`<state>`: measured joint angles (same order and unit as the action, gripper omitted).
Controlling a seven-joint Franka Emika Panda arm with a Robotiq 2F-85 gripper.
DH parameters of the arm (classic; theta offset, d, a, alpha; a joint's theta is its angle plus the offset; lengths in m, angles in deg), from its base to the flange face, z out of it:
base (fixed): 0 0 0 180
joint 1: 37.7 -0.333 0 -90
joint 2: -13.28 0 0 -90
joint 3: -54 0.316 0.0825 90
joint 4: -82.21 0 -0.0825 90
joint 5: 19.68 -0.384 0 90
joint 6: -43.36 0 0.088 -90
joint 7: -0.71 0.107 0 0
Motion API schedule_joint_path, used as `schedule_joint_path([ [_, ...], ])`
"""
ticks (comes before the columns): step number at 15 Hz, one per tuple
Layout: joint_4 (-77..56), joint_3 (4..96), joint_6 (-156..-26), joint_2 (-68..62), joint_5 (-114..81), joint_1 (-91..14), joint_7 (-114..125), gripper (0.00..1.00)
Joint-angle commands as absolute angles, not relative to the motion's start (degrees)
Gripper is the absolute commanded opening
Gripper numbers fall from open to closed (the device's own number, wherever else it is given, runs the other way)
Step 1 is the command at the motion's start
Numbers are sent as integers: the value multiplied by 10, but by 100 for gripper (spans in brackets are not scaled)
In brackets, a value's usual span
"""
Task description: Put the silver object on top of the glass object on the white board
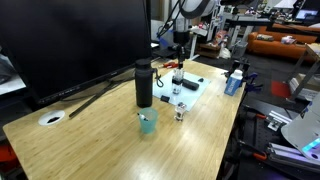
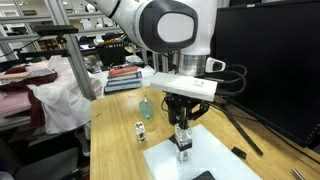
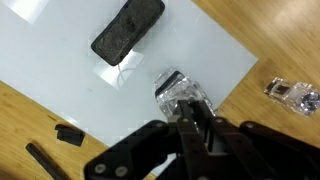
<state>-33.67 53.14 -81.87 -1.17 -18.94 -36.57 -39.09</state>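
The white board (image 3: 70,80) lies on the wooden table; it also shows in both exterior views (image 1: 196,90) (image 2: 215,160). A shiny silver and glass object (image 3: 178,92) stands on the board near its edge. My gripper (image 3: 195,125) is directly above it, with the fingers closed narrowly on the silver object's top. In both exterior views the gripper (image 1: 178,72) (image 2: 183,135) points straight down onto this object (image 2: 183,146). Where silver ends and glass begins is hard to tell.
A black block (image 3: 128,30) lies on the board. A second small glass object (image 3: 290,93) (image 2: 140,131) (image 1: 180,112) stands on the wood. A teal cup (image 1: 148,122), a black bottle (image 1: 144,84), a large monitor (image 1: 70,40) and a round white disc (image 1: 51,118) are also there.
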Motion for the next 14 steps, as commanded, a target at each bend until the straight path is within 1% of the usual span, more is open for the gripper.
schedule_joint_path([
  [1, -329, 545, -809, -11, -196, -351, -402, 3],
  [14, -327, 545, -812, -29, -198, -349, -399, 3],
])
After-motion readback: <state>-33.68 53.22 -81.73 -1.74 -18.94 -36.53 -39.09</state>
